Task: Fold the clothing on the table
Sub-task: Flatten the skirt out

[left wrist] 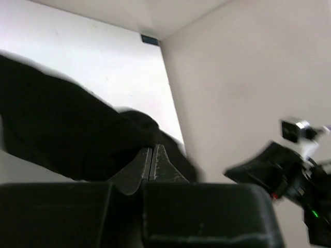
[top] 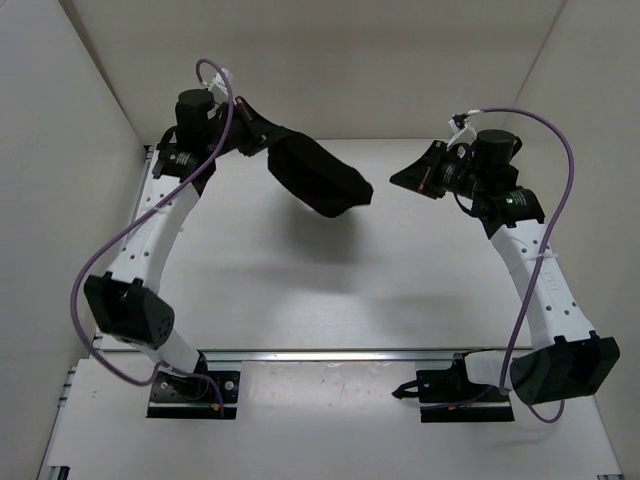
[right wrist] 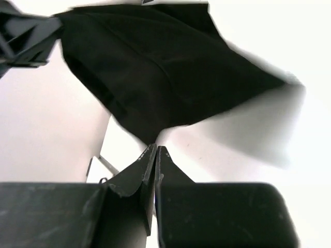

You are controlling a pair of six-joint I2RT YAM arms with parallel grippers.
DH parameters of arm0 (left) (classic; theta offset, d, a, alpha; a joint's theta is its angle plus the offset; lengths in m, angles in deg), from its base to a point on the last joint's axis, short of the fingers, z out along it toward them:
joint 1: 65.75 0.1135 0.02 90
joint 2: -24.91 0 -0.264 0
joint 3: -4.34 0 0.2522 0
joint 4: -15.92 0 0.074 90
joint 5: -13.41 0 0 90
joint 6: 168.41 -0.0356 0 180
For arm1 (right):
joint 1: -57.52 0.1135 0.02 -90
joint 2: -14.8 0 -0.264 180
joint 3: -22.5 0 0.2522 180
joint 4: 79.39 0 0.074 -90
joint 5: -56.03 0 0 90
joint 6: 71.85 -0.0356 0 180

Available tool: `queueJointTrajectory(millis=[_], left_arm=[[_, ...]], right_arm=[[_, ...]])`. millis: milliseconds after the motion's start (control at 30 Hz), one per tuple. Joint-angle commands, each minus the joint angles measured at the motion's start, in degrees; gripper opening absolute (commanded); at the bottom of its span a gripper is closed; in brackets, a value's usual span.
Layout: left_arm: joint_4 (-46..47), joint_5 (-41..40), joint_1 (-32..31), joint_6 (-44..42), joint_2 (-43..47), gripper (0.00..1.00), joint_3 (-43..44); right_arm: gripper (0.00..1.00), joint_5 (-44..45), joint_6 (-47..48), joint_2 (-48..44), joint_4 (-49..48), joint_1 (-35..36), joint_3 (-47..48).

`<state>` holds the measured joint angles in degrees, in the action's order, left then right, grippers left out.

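Garment (top: 320,178) held in the air over the desk (top: 400,300).
The left hand (left wrist: 153,157) pinches one edge; the right hand (right wrist: 156,153), pressed together and empty, we would spread and close on the hanging corner before laying it flat.

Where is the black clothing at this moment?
In the top view the clothing hangs above the table, left of centre, one end clamped in the left end effector; the right end effector is apart to its right.
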<state>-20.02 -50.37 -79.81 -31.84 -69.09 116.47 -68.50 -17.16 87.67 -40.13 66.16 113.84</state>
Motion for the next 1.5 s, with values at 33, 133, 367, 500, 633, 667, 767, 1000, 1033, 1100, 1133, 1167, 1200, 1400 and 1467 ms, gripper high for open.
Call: queueJointTrajectory(millis=[33, 133, 367, 500, 633, 667, 767, 1000, 1033, 1100, 1133, 1167, 1200, 1400, 1467], left_arm=[[-2.09, 5.85, -0.09, 3.17, 7.77, 0.00, -7.57], [-0.33, 6.48, -0.17, 4.59, 11.55, 0.00, -10.48], [3.27, 9.73, -0.87, 6.61, 10.94, 0.00, -15.92], [2.75, 9.82, -0.88, 5.91, 12.08, 0.00, -17.68], [3.89, 10.43, -1.23, 6.34, 13.75, 0.00, -20.93], [3.98, 10.17, -1.32, 6.34, 14.01, 0.00, -21.72], [4.68, 10.34, -1.32, 6.35, 13.84, 0.00, -22.51], [5.03, 10.52, -1.58, 6.70, 14.02, 0.00, -23.04], [5.21, 10.35, -1.58, 6.78, 14.19, 0.00, -23.31], [5.56, 10.61, -1.58, 6.87, 14.28, 0.00, -23.83], [6.08, 10.70, -1.49, 6.96, 14.37, 0.00, -24.10], [6.09, 10.70, -1.32, 7.22, 14.45, 0.00, -24.45], [6.35, 11.13, -1.49, 7.22, 14.45, 0.00, -24.28], [6.97, 10.96, -0.79, 7.75, 15.16, 0.00, -25.15], [7.93, 11.22, -1.14, 8.27, 15.25, 0.00, -26.12]], right_arm=[[0.00, -1.34, 0.15, -3.86, 4.83, 1.02, 0.20], [0.00, -2.29, -1.42, -5.10, 5.18, 0.68, 0.38], [0.00, -3.36, 1.64, 2.10, 4.49, 6.46, -2.24], [0.25, -5.46, -2.46, 5.45, -6.38, 10.33, -12.07], [0.43, -9.59, -19.06, 7.03, -32.74, 13.85, -29.30], [0.47, -9.60, -20.40, 8.08, -34.70, 14.46, -30.81], [0.50, -11.87, -27.16, 11.76, -48.12, 14.99, -35.30], [0.65, -10.04, -36.31, 15.02, -56.70, 14.39, -39.43], [0.65, -11.52, -38.76, 16.16, -59.57, 14.12, -39.70], [0.66, -12.58, -42.80, 18.53, -63.19, 14.20, -40.92], [0.66, -12.76, -44.91, 20.03, -65.64, 14.82, -41.28], [0.66, -12.59, -46.94, 20.48, -66.97, 15.08, -42.41], [0.66, -11.98, -47.74, 21.44, -68.46, 15.78, -42.95], [0.66, -10.30, -51.08, 24.33, -73.29, 16.31, -46.38], [0.66, -10.04, -53.80, 25.57, -76.62, 16.49, -46.64]])
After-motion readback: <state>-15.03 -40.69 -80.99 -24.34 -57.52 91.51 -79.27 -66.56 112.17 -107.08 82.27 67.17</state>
